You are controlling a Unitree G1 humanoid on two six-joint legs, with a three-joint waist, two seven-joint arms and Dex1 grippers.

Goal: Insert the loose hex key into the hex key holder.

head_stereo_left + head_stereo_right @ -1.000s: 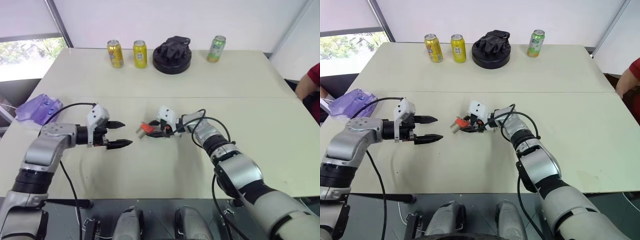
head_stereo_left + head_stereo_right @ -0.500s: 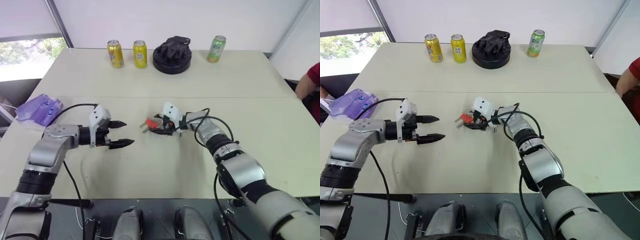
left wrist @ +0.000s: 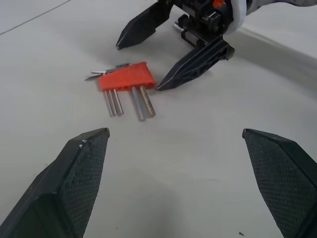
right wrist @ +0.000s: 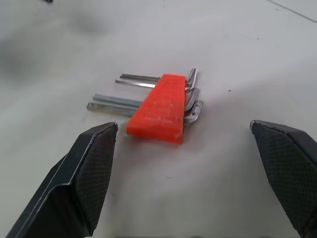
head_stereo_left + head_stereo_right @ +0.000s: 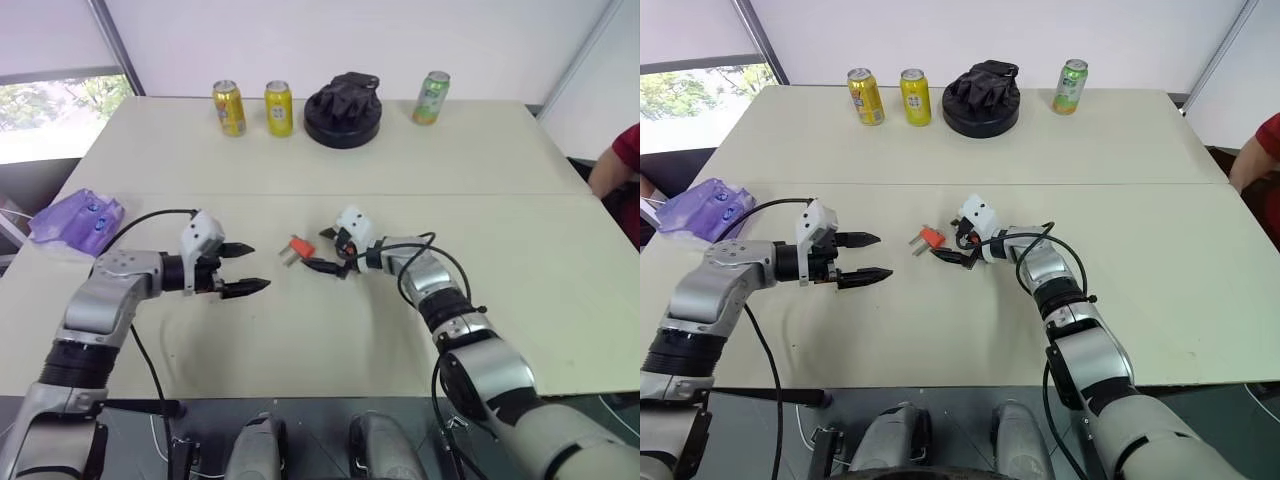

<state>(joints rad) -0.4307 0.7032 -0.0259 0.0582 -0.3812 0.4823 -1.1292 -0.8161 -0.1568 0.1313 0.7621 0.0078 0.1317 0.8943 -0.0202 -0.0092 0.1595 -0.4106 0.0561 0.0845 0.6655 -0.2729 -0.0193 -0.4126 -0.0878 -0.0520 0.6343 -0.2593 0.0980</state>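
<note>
1. Flat on the table (image 5: 330, 340) lies the hex key holder (image 5: 297, 246), an orange-red block with metal keys through it: straight shafts stick out of one long side, bent ends out of the other.
2. Whether the loose hex key sits among those keys cannot be told; no separate key shows on the table near the holder.
3. Just beside the holder, on the side away from the left arm, the right claw (image 5: 322, 251) hovers with its two black fingers spread wide and nothing between them; one fingertip (image 3: 159, 87) nearly touches the holder's end.
4. Across from the holder, well apart from it, the left claw (image 5: 243, 268) points toward the holder, its fingers also wide apart and empty.
5. Far beyond the holder, along the table's back edge, stand two yellow cans (image 5: 229, 107), a black round object (image 5: 344, 111) and a green can (image 5: 434, 97).
6. Off past the left arm from the holder, a purple plastic bag (image 5: 78, 219) rests at the table's edge.
</note>
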